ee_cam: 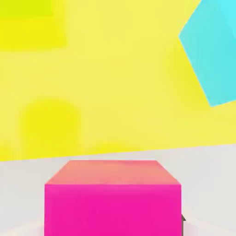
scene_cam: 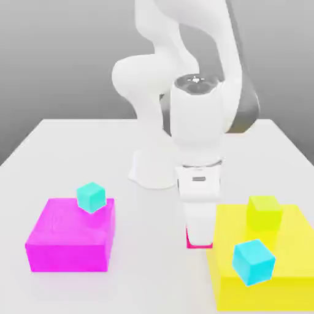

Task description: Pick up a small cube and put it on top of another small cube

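Item: small cube [scene_cam: 197,243], hot pink, matte. Location: on the white table [scene_cam: 55,141], at the near middle of the scene, just beside the left wall of the large yellow block [scene_cam: 288,288] as the exterior view has it. In the exterior view only a sliver of it shows, under the fingers; in the hand view the small cube [ee_cam: 113,207] is seen close up, top face and one side, with the yellow block behind it.

Item: gripper [scene_cam: 199,238], white, pointing straight down, fingers closed on the small cube. The cube appears to sit at or barely off the table surface; whether it has left the table cannot be told.

Item: cyan cube [scene_cam: 253,260], resting tilted on the near part of the yellow block, to the exterior view's right of the gripper. A likely target.

Item: second cyan cube [scene_cam: 91,197], on the far edge of the large magenta block [scene_cam: 70,245], at the exterior view's left, well apart from the gripper.

Item: yellow-green cube [scene_cam: 264,212], on the far part of the yellow block.

Status: grasp judged made. Outstanding: lift, carry over a chosen small cube, lower squarely onto its top, release. No stack yet exists.
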